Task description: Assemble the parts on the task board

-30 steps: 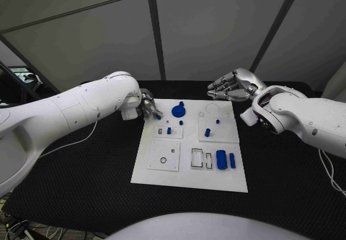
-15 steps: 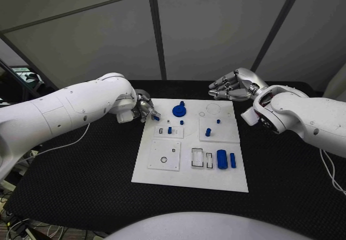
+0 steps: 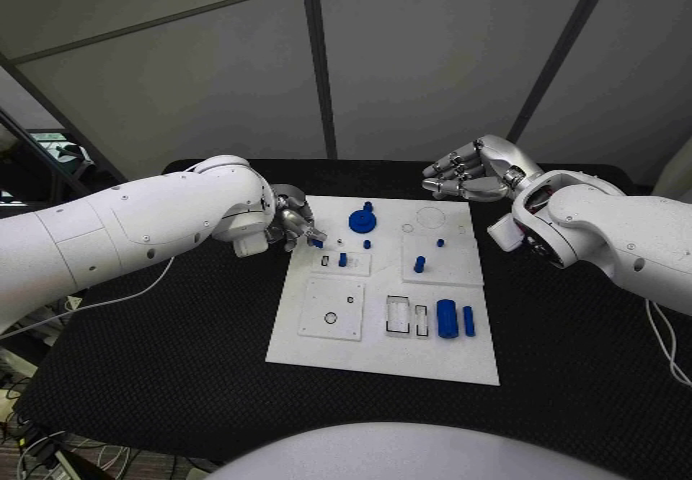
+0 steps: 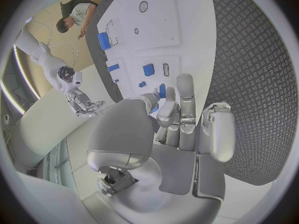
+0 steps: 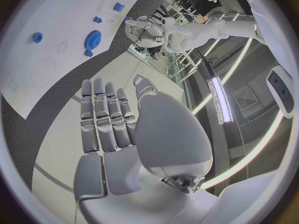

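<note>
Your left hand [image 3: 296, 224] pinches a small blue part [image 3: 316, 241] at the board's [image 3: 378, 360] far-left edge, so placing looks to be the step; next, find its slot. Your right hand [image 3: 469, 172] hovers spread, empty, beyond the far-right corner.

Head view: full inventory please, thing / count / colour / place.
Table: 1, black, under everything.
Task board: 1, white, table centre.
Gear-shaped part: 1, blue, board's far edge.
Large cylinder: 1, blue, board's near right, slim bar beside it.
Small pegs: several, blue, mid-board, e.g..
Small part: 1, blue, pinched at left fingertips.
Left hand: silver, board's far-left corner.
Right hand: silver, empty, fingers apart, beyond board's far-right corner.
</note>
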